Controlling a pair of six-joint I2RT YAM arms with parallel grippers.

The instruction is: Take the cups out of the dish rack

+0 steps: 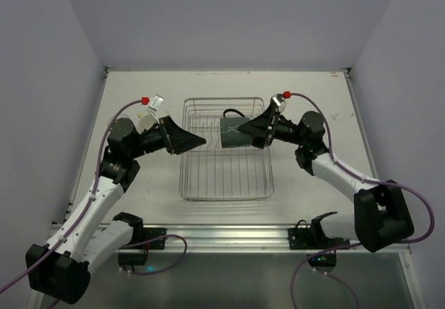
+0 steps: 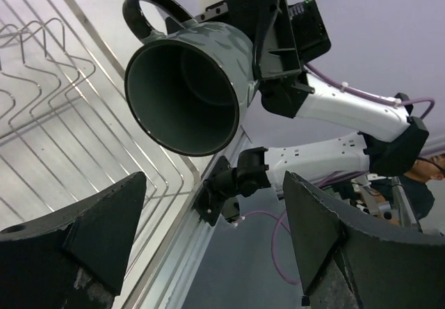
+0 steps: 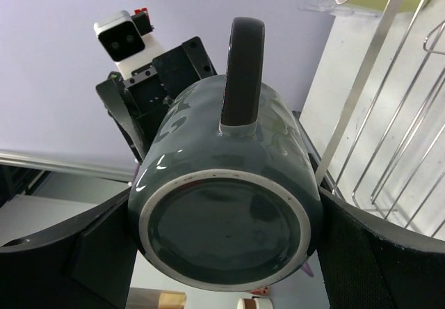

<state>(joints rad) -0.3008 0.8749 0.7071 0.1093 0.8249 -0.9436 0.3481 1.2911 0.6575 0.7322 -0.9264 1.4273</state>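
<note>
- Even, soft light fell from above; the pale worktop (image 1: 208, 86) looked bright, with only faint shadows beneath the arms (image 1: 97, 197).
- The mug (image 3: 229, 204) showed small glossy glints on its glaze.
- Both wrist views were wide-angle, stretching things near the edges.
- The left claw (image 2: 212, 197) was dark and slightly blurred up close, its fingers in shade.

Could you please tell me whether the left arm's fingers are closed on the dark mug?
No, the left fingers stand spread wide apart, with the dark mug ahead of them and untouched by them.
</note>
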